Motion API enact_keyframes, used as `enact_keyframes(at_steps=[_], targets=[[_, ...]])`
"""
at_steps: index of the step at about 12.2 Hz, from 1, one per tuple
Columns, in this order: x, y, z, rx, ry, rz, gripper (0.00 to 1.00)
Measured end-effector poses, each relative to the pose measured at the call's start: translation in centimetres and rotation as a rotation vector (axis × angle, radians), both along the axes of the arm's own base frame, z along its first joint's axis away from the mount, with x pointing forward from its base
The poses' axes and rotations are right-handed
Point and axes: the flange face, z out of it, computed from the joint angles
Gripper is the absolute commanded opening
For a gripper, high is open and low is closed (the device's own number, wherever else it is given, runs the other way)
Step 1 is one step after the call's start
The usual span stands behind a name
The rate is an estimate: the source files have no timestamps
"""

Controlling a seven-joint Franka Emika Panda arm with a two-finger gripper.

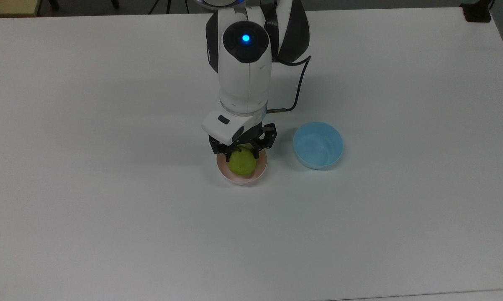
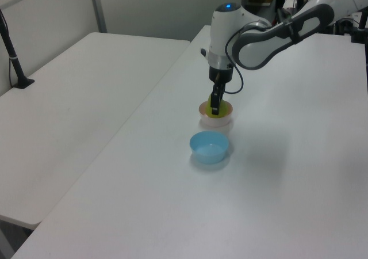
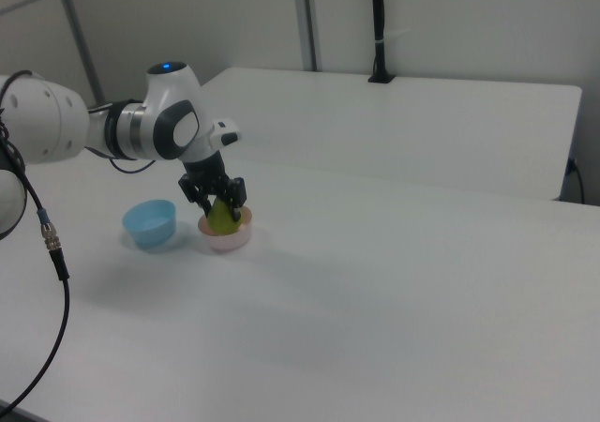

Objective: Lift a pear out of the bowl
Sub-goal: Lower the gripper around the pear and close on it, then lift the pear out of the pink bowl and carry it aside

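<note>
Across the wide white table (image 1: 109,209), smooth, matte and flat, the Franka arm (image 1: 244,62) reaches down from the top view's upper edge, its glossy white shells and black joints ending over the bowl. Two small round bowls stand near each other but apart on the table: the light blue bowl (image 1: 318,144), thin-walled and plastic-looking, sits at the top view's right, and the pale pink bowl (image 1: 242,179) of like size sits just under the wrist.

Inside the pink bowl is the pear (image 1: 240,161), yellow-green, rounded and dull-skinned, filling much of the smooth plain inside. The gripper (image 1: 241,155) is down at the pear's upper part, its black fingers (image 1: 224,155) set on either side of the fruit and apparently closed against it; in the right view the pear (image 3: 221,217) shows between the fingers, riding at or just over the pink rim (image 3: 225,240), though I cannot tell whether it has cleared the bowl's floor.

By my judgement the grasp is made and the lift is the step in hand. The next move calls for a straight, steady rise: the pear's curved, tapering skin could slip between narrow fingers, and the light bowl might tip or drag if the fruit catches its wall.
</note>
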Motion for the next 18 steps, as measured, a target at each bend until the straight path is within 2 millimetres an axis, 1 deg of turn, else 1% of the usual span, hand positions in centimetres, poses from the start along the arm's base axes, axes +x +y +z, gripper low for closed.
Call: enact_keyframes(at_steps=[1, 3, 4, 5, 7, 8, 10, 12, 13, 14, 16, 18], targets=[[0.0, -0.4, 1.4, 0.001, -0.011, -0.006, 0.45], [-0.2, -1.8, 4.4, 0.004, -0.036, -0.027, 0.45], [-0.2, -2.4, 5.2, 0.004, -0.044, -0.035, 0.45], [-0.2, -3.4, 6.2, 0.003, -0.053, -0.05, 0.45], [-0.1, -5.8, 6.8, 0.001, -0.06, -0.085, 0.46], [-0.1, -7.2, 6.8, 0.0, -0.06, -0.106, 0.46], [0.0, -11.0, 6.5, -0.007, -0.055, -0.134, 0.46], [0.0, -13.8, 5.7, -0.013, -0.044, -0.149, 0.46], [0.2, -15.7, 5.1, -0.016, -0.05, -0.162, 0.46], [0.5, -17.2, 4.4, -0.02, -0.073, -0.175, 0.47], [0.9, -19.3, 2.5, -0.051, -0.089, -0.179, 0.49], [1.1, -20.8, 0.1, -0.077, -0.086, -0.177, 0.54]])
